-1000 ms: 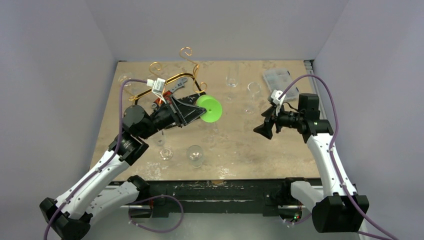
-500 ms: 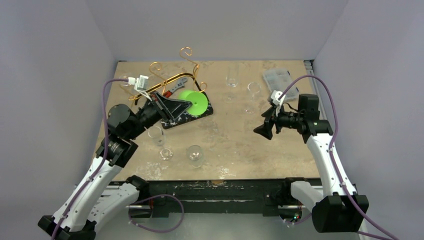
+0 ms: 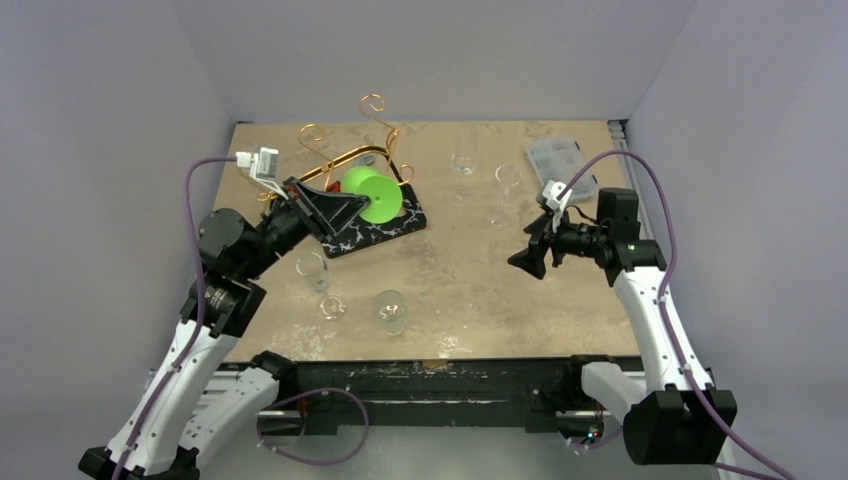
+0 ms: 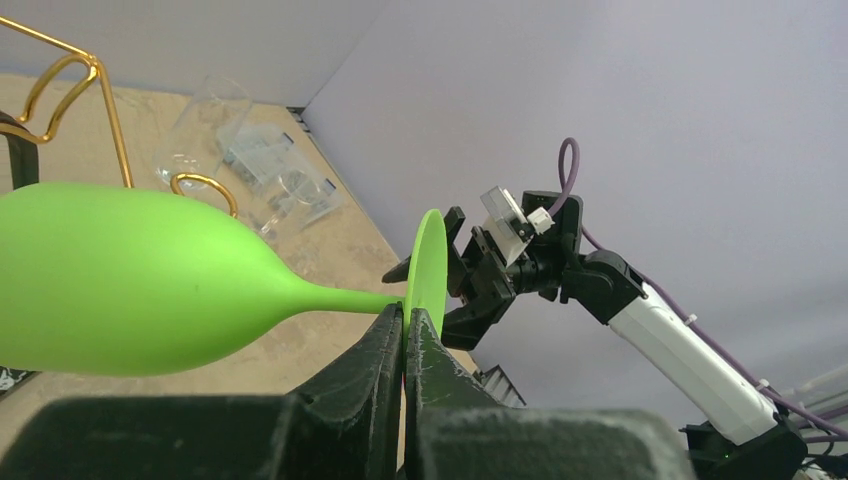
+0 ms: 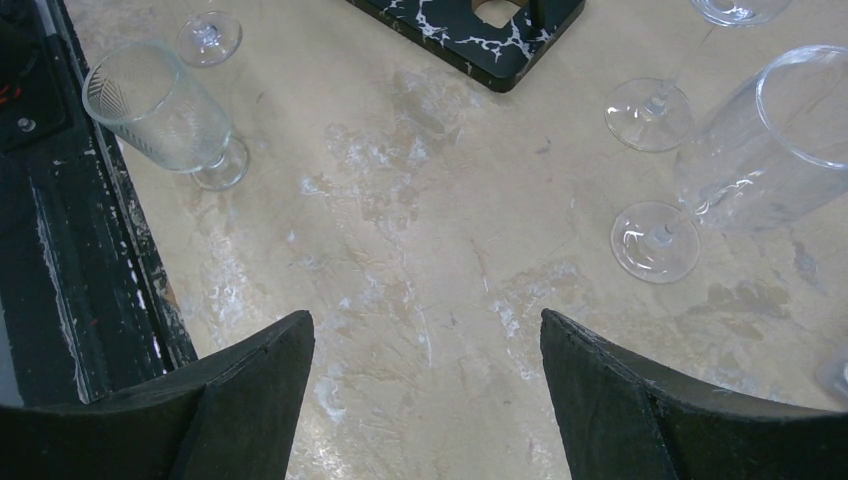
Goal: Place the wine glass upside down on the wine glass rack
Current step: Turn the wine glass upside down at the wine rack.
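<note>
Wine glass [image 3: 372, 196]: opaque bright green, intact, with a rounded bowl, thin stem and flat round foot. It lies on its side in the air, left of centre in the upper half of the overhead view, above the black white-veined board [image 3: 395, 225] and close to the gold wire wine glass rack [image 4: 112, 125]. Left gripper [image 4: 405, 322]: jaws fully closed on the stem, right against the foot. Right gripper [image 5: 425, 330]: jaws spread wide, holding nothing, above the table [image 3: 470, 290] at mid-right.
</note>
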`<move>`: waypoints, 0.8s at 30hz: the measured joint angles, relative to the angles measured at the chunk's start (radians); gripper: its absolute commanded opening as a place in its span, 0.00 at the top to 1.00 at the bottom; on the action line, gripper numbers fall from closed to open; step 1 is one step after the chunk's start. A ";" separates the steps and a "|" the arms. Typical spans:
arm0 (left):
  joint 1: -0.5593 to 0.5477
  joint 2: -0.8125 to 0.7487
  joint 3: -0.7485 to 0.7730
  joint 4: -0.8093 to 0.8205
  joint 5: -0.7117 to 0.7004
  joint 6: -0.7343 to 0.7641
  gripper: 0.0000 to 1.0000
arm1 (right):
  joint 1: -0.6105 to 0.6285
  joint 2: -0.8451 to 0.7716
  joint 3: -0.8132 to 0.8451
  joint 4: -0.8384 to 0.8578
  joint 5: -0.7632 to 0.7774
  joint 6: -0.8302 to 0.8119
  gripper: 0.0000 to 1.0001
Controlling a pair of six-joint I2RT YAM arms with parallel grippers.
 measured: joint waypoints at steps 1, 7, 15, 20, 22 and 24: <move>0.006 -0.003 0.005 -0.006 0.002 0.003 1.00 | 0.000 0.000 0.000 0.000 0.000 0.000 0.20; 0.038 -0.016 0.035 -0.040 0.005 0.024 1.00 | -0.002 0.001 0.000 0.000 0.002 -0.001 0.20; 0.080 -0.034 0.069 -0.082 0.006 0.061 1.00 | -0.003 0.001 0.000 0.000 0.004 -0.006 0.20; 0.099 -0.046 0.088 -0.123 0.002 0.090 1.00 | -0.003 0.001 0.000 0.000 0.004 -0.006 0.20; 0.105 -0.050 0.101 -0.143 -0.001 0.106 1.00 | -0.003 0.002 0.000 0.000 0.004 -0.006 0.20; 0.108 -0.051 0.115 -0.162 -0.005 0.118 1.00 | -0.003 0.002 0.000 0.000 0.005 -0.007 0.20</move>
